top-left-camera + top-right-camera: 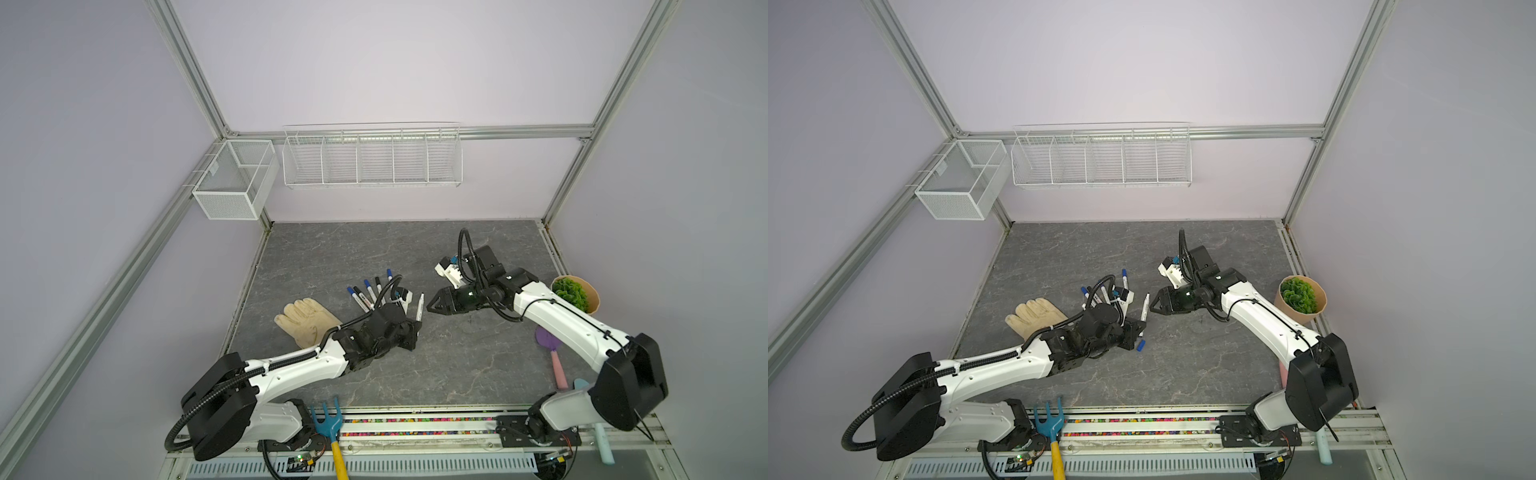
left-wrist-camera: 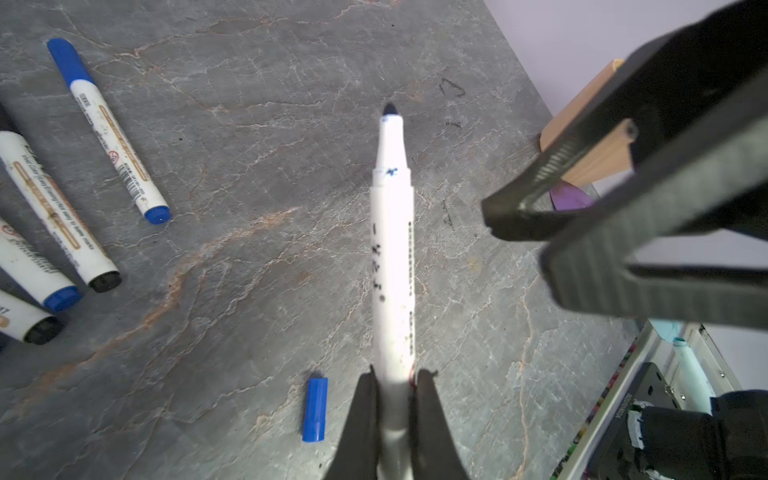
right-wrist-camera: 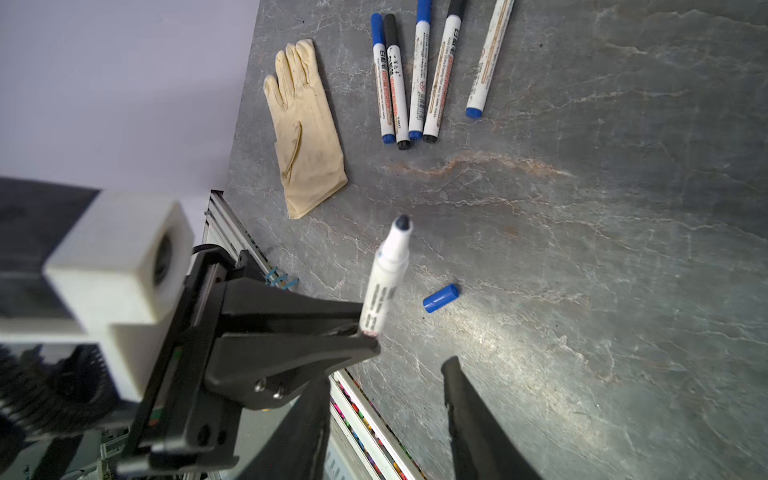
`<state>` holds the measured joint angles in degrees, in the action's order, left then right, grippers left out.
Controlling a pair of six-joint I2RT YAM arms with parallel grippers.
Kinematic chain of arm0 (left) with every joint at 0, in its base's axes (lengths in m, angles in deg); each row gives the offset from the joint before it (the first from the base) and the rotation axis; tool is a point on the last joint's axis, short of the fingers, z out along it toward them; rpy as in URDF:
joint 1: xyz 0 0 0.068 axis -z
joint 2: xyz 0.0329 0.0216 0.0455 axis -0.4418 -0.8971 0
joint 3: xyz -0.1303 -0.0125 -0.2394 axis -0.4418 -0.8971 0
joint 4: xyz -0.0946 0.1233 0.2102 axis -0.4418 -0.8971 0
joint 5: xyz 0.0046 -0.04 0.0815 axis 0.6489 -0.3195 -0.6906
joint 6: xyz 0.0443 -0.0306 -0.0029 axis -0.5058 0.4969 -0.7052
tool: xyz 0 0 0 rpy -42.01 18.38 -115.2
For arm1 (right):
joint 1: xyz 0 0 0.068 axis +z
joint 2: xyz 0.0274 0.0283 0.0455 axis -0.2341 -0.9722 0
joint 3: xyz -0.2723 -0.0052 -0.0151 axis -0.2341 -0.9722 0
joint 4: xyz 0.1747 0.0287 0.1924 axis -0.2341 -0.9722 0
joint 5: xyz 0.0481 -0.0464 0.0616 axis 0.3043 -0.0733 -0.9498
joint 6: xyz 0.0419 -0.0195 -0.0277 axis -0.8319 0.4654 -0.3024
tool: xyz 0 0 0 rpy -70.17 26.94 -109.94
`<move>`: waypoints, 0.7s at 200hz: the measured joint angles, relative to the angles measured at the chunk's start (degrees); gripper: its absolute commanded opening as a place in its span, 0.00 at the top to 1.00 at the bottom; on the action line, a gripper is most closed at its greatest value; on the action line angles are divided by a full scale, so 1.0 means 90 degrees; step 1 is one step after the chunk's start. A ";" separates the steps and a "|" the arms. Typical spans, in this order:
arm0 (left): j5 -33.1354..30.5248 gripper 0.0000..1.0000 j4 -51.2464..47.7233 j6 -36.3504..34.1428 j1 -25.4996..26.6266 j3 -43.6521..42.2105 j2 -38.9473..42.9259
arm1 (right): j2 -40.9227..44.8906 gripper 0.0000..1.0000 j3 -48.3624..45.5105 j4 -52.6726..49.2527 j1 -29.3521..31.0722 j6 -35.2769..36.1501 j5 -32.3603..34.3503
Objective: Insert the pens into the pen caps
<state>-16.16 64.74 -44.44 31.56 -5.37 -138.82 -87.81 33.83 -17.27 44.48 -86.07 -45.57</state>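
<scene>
My left gripper point(image 2: 395, 374) is shut on the rear end of an uncapped white pen point(image 2: 392, 249), held above the table with its dark tip pointing away. In both top views this pen point(image 1: 420, 307) point(image 1: 1145, 307) sits between the two grippers. A loose blue pen cap point(image 2: 315, 409) point(image 3: 441, 298) point(image 1: 1140, 345) lies on the grey table under the left gripper point(image 1: 417, 322). My right gripper point(image 3: 386, 374) point(image 1: 430, 307) is open and empty, close beside the pen's tip. Several capped pens point(image 3: 415, 79) point(image 1: 370, 291) lie side by side behind.
A cream glove point(image 1: 305, 320) lies left of the pens. At the right edge are a potted green plant point(image 1: 575, 295) and a purple and pink trowel point(image 1: 548, 340). A blue garden fork point(image 1: 328, 419) rests on the front rail. Wire baskets point(image 1: 372, 158) hang on the back wall.
</scene>
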 measured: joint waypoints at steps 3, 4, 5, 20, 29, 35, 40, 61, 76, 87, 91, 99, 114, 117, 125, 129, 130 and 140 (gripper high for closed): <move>0.0002 1.00 0.0015 -0.0002 0.0007 -0.0007 0.0017 | -0.0022 0.54 0.0005 0.0019 0.0002 -0.0017 -0.0005; 0.0005 1.00 0.0017 -0.0005 0.0007 -0.0010 0.0022 | -0.0034 0.54 0.0007 0.0029 0.0002 -0.0015 -0.0010; 0.0007 1.00 0.0019 -0.0005 0.0012 -0.0015 0.0032 | -0.0041 0.54 0.0007 0.0034 0.0002 -0.0017 -0.0015; 0.0029 1.00 0.0049 -0.0019 0.0032 -0.0034 0.0095 | -0.0134 0.55 0.0053 0.0107 0.0029 -0.0063 -0.0041; 0.0041 1.00 0.0066 -0.0032 0.0041 -0.0034 0.0114 | -0.0189 0.56 0.0100 0.0138 0.0053 -0.0085 -0.0058; 0.0044 1.00 0.0068 -0.0044 0.0044 -0.0034 0.0119 | -0.0223 0.56 0.0131 0.0175 0.0078 -0.0097 -0.0063; 0.0044 1.00 0.0070 -0.0053 0.0044 -0.0034 0.0119 | -0.0255 0.57 0.0155 0.0199 0.0100 -0.0109 -0.0080; 0.0046 1.00 0.0066 -0.0087 0.0044 -0.0034 0.0119 | -0.0350 0.62 0.0214 0.0277 0.0194 -0.0138 -0.0117; 0.0049 1.00 0.0068 -0.0121 0.0053 -0.0036 0.0124 | -0.0418 0.66 0.0226 0.0306 0.0248 -0.0172 -0.0180; 0.0068 1.00 0.0083 -0.0129 0.0053 -0.0036 0.0126 | -0.0478 0.70 0.0228 0.0316 0.0277 -0.0165 -0.0226; 0.0070 1.00 0.0092 -0.0134 0.0053 -0.0036 0.0126 | -0.0498 0.71 0.0228 0.0318 0.0284 -0.0163 -0.0228; 0.0078 1.00 0.0121 -0.0146 0.0053 -0.0039 0.0126 | -0.0529 0.74 0.0231 0.0325 0.0289 -0.0158 -0.0250; 0.0092 1.00 0.0180 -0.0153 0.0058 -0.0039 0.0136 | -0.0571 0.81 0.0231 0.0335 0.0289 -0.0180 -0.0279; 0.0092 1.00 0.0180 -0.0153 0.0058 -0.0039 0.0138 | -0.0578 0.83 0.0233 0.0335 0.0289 -0.0172 -0.0287; 0.0090 1.00 0.0180 -0.0153 0.0058 -0.0044 0.0141 | -0.0590 0.86 0.0243 0.0355 0.0289 -0.0175 -0.0379; 0.0092 1.00 0.0180 -0.0151 0.0058 -0.0049 0.0141 | -0.0595 0.87 0.0245 0.0364 0.0289 -0.0221 -0.0420; 0.0090 1.00 0.0180 -0.0153 0.0058 -0.0051 0.0138 | -0.0595 0.87 0.0245 0.0367 0.0289 -0.0209 -0.0425; 0.0087 1.00 0.0199 -0.0153 0.0058 -0.0070 0.0141 | -0.0595 0.88 0.0257 0.0376 0.0299 -0.0206 -0.0449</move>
<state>-15.37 66.53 -45.81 32.09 -6.00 -137.55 -93.17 36.15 -13.88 47.16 -87.92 -49.61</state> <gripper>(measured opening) 0.100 0.154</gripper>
